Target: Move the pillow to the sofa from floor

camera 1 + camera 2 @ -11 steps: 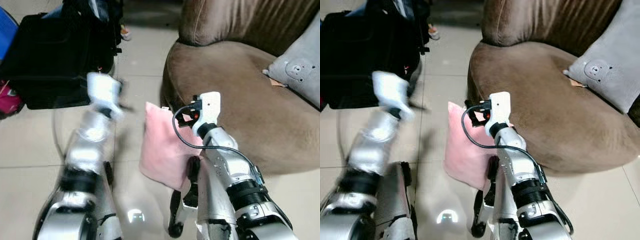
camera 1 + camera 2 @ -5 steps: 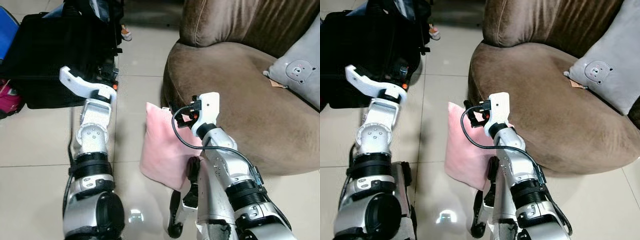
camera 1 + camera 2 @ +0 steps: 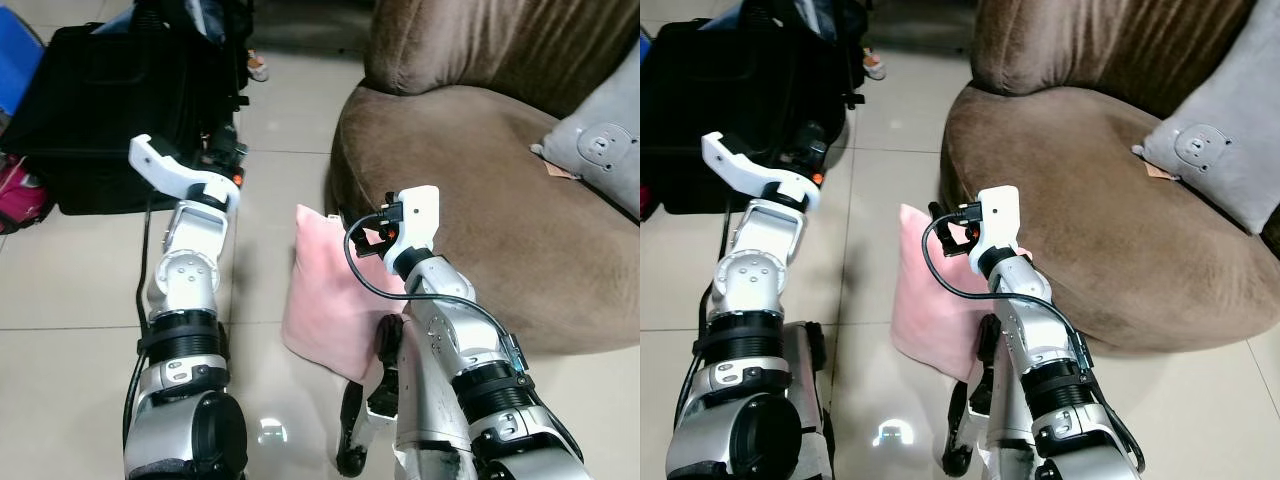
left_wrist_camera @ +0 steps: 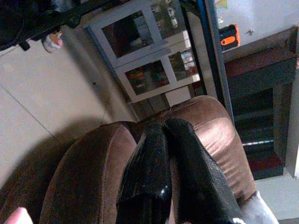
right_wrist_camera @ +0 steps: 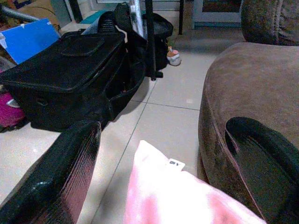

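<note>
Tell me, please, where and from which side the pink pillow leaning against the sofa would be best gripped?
Probably by its upper edge, from above. The pink pillow stands on edge on the floor, leaning against the brown sofa, so that top edge is free and thin enough to pinch. The right gripper is open, its fingers on either side of the top corner; the left gripper points at the sofa, fingers together.

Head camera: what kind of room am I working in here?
Most likely a home living room: a brown sofa with a grey cushion on it, a tiled floor, and a glass-fronted cabinet behind.
</note>
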